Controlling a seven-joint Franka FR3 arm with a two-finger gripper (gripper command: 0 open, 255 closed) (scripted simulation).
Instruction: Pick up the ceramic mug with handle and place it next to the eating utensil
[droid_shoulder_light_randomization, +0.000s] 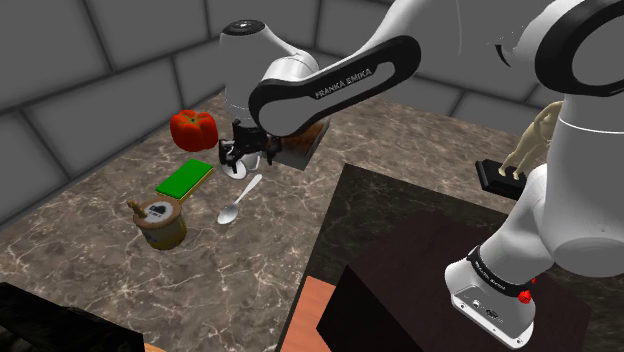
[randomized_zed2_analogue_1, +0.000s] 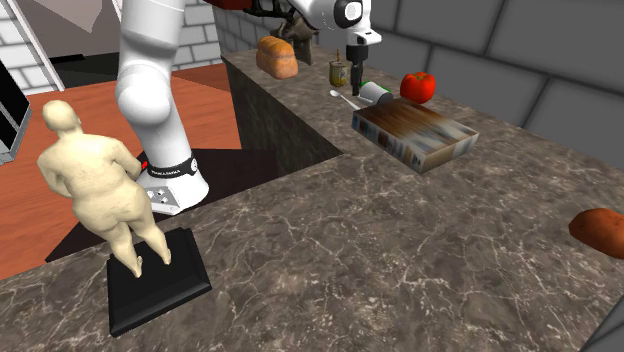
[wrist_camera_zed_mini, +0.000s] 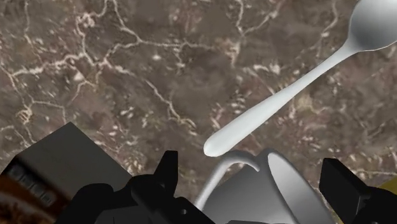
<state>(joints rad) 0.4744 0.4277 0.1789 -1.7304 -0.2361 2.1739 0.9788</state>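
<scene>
Looks not yet done: white mug (wrist_camera_zed_mini: 280, 191) apparently resting on the counter (droid_shoulder_light_randomization: 250, 270), left of centre in the shoulder view, just beside the handle tip of the spoon (wrist_camera_zed_mini: 286, 95). Left to do, judging by this: gripping the mug, lifting it and placing it. Tool (wrist_camera_zed_mini: 250, 162) spread wide, straddling the mug, with a gap on the handle side and perhaps brushing on the other. Not clamped on anything.

Grey mug (wrist_camera_zed_mini: 267, 191) tipped over, just beside pale spoon (wrist_camera_zed_mini: 299, 83) handle.
</scene>
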